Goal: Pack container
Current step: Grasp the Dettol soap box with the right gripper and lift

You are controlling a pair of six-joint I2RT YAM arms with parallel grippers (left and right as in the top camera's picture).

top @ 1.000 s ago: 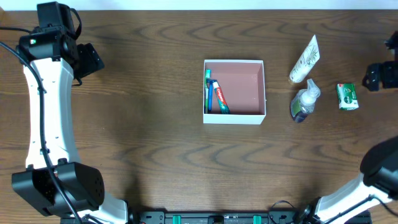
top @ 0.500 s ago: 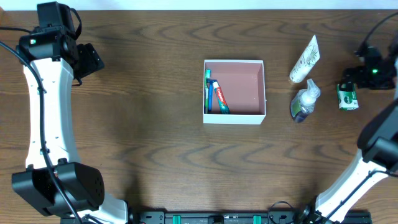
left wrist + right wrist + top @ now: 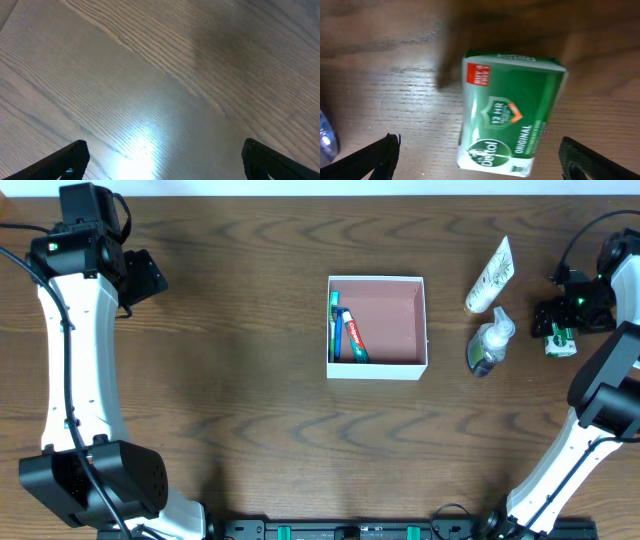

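The container point(image 3: 395, 320), a white-walled square box with a pink-brown floor, sits mid-table. Along its left wall lie a toothbrush point(image 3: 334, 320) and a toothpaste tube point(image 3: 355, 338). A green soap box point(image 3: 563, 343) rests at the far right; in the right wrist view the soap box point(image 3: 510, 115) lies flat between and ahead of my spread fingers. My right gripper point(image 3: 570, 315) point(image 3: 482, 159) hovers open over it, touching nothing. My left gripper point(image 3: 146, 277) point(image 3: 162, 160) stands open over bare wood at the far left.
A white tube point(image 3: 490, 277) and a clear pump bottle point(image 3: 489, 343) lie between the container and the soap box. The bottle's edge point(image 3: 326, 140) shows at the left of the right wrist view.
The right arm has swung in from the right edge and come over the soap box. The left arm and all objects have stayed put.
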